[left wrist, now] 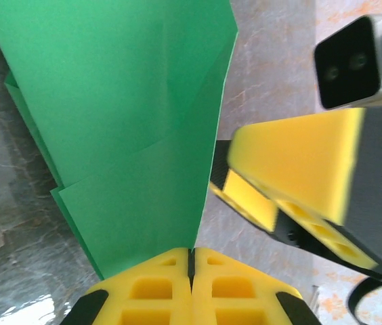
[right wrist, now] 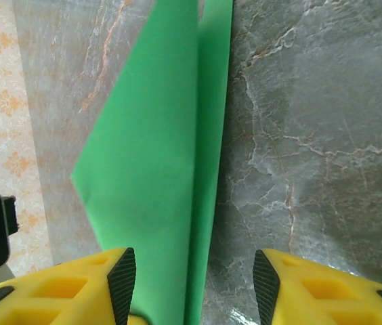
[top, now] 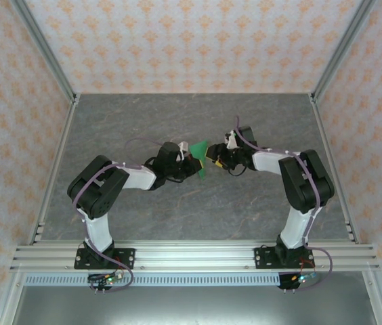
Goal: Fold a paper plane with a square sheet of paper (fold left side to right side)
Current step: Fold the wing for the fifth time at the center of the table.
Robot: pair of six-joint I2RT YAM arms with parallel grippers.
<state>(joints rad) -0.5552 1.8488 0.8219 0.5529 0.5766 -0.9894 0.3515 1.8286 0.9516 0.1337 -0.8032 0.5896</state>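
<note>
Paper (left wrist: pixel 130 115): smooth matte green, creased, layered wedge

The green paper (left wrist: pixel 130 115) runs off the top edge, and the right fingers (left wrist: pixel 299 169) look blurred.

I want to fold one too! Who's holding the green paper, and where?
The left gripper pinches the folded green paper at its narrow end; the right gripper stands open around it.

I note the paper (top: pixel 202 157) above mid-table (top: pixel 177 217). Left gripper (top: pixel 192 164) sits at its 9 o'clock, right gripper (top: pixel 214 161) at its 3 o'clock, paper edge between its jaws.
</note>
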